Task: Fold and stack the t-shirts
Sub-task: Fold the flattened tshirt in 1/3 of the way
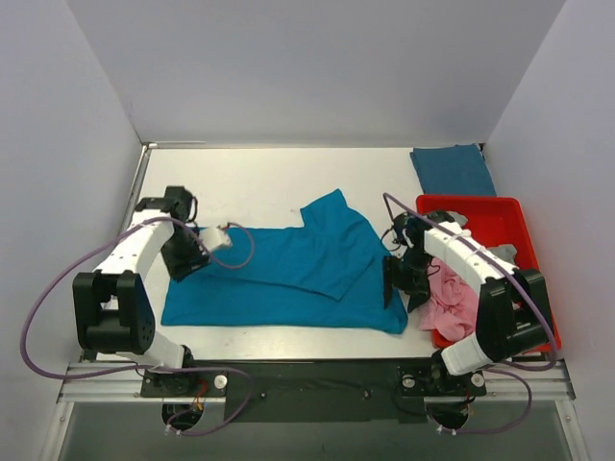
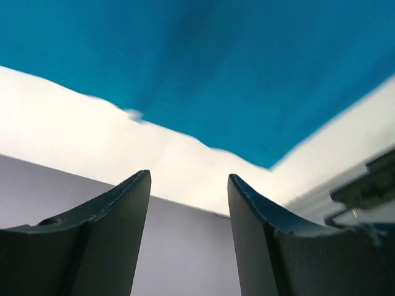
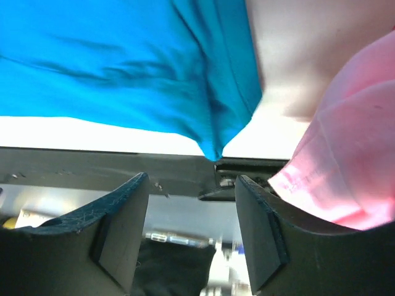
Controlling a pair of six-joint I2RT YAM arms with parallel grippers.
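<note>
A teal-blue t-shirt (image 1: 288, 274) lies spread on the table, with one sleeve folded over its middle. It also shows in the left wrist view (image 2: 234, 68) and the right wrist view (image 3: 123, 55). My left gripper (image 1: 183, 264) is at the shirt's left edge, open and empty (image 2: 188, 176). My right gripper (image 1: 392, 286) is at the shirt's near right corner, open and empty (image 3: 191, 177). A pink t-shirt (image 1: 450, 300) hangs over the left wall of the red tray and shows in the right wrist view (image 3: 345, 160). A grey t-shirt (image 1: 502, 254) lies in the tray. A folded teal-blue t-shirt (image 1: 452, 171) lies at the back right.
The red plastic tray (image 1: 500, 213) stands at the right side of the table, close to my right arm. White walls enclose the table on three sides. A metal rail (image 1: 317, 370) runs along the near edge.
</note>
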